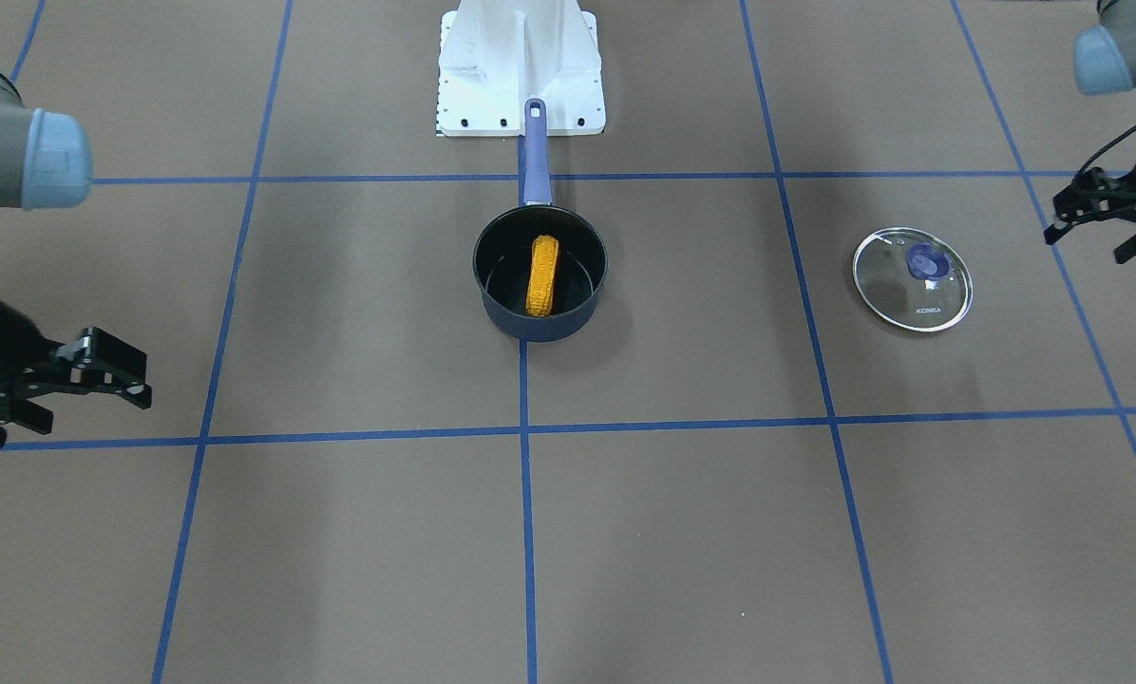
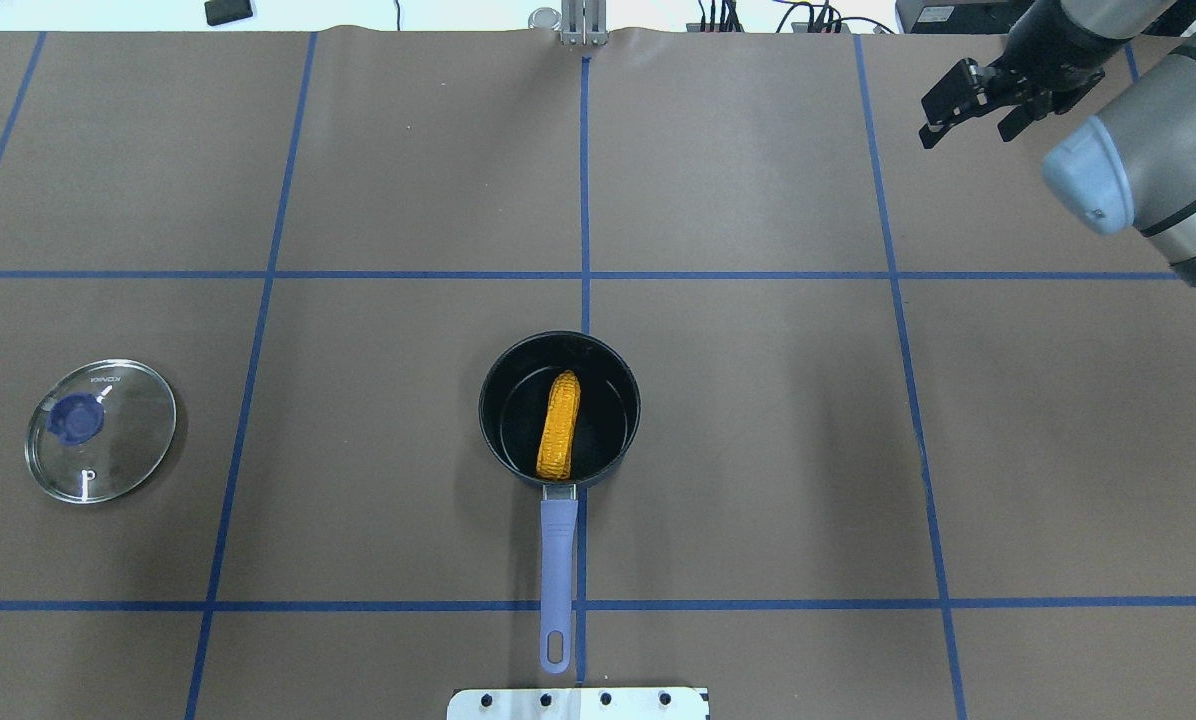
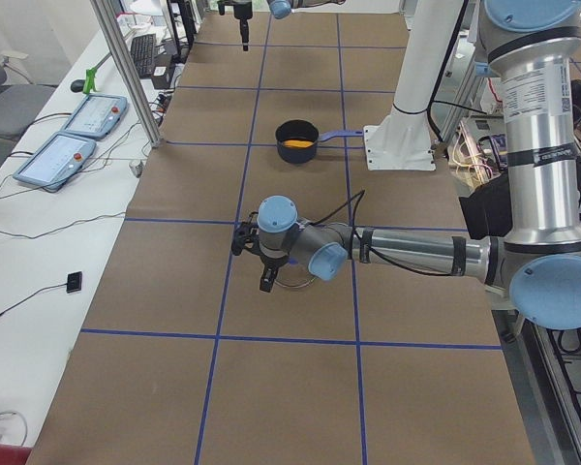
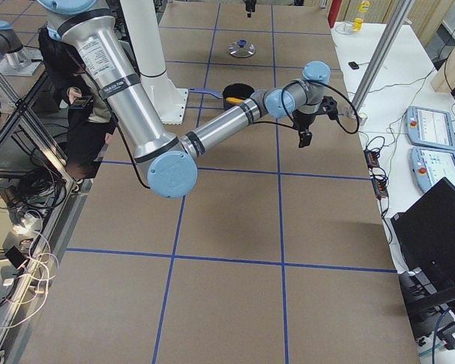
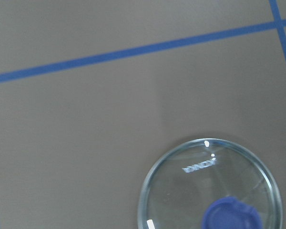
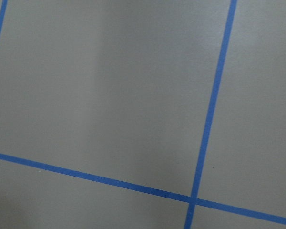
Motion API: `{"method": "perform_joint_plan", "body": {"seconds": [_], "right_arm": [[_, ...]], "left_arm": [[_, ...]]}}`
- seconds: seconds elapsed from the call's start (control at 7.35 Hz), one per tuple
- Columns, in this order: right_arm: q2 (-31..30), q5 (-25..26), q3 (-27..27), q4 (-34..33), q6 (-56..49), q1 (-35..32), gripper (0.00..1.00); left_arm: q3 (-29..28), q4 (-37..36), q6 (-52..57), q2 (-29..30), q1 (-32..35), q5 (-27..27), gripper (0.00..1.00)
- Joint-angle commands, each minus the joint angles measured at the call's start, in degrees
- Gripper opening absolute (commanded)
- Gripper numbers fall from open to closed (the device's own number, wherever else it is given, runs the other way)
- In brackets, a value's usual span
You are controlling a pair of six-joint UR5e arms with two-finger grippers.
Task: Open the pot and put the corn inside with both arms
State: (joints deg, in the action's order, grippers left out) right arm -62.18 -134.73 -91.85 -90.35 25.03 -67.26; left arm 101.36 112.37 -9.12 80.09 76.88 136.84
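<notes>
The dark blue pot (image 1: 539, 328) stands open at the table's middle, its handle (image 1: 534, 152) pointing to the robot's base. The orange-yellow corn (image 1: 542, 275) lies inside it, also seen from overhead (image 2: 558, 438). The glass lid (image 1: 913, 278) with its blue knob lies flat on the table on the robot's left side (image 2: 101, 430), and fills the lower right of the left wrist view (image 5: 200, 191). My left gripper (image 1: 1087, 245) is open and empty, beyond the lid. My right gripper (image 2: 963, 135) is open and empty, far from the pot.
The white base plate (image 1: 520, 76) sits just behind the pot's handle. Blue tape lines (image 2: 584, 200) divide the brown table cover into squares. Monitors and pendants (image 3: 77, 131) lie off the table's far edge.
</notes>
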Motion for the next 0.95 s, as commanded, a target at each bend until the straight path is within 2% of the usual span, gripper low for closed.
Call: {"method": "perform_joint_plan", "body": {"seconds": [0.0,0.14,0.41,0.82], "right_arm": [[-3.99,-1.77,0.27,-0.09,-5.69,-4.27,1.00],[-6.18,-1.68,0.79,-0.18,-6.31,-6.20,1.00],[-12.50,-1.41,1.58,-0.27,-16.11,-10.84,1.00],[-18.14,-1.24,2.12,-0.01,-16.68,-15.44,1.00]], "left_arm": [[-0.19,-11.96,18.72,-0.19,10.79,0.98,0.97],[-1.59,-13.05,23.40,-0.19,13.96,0.98,0.97],[-3.17,-12.53,24.24,-0.54,16.18,1.15,0.97],[-4.67,-12.27,24.24,-3.79,19.61,2.56,0.97]]}}
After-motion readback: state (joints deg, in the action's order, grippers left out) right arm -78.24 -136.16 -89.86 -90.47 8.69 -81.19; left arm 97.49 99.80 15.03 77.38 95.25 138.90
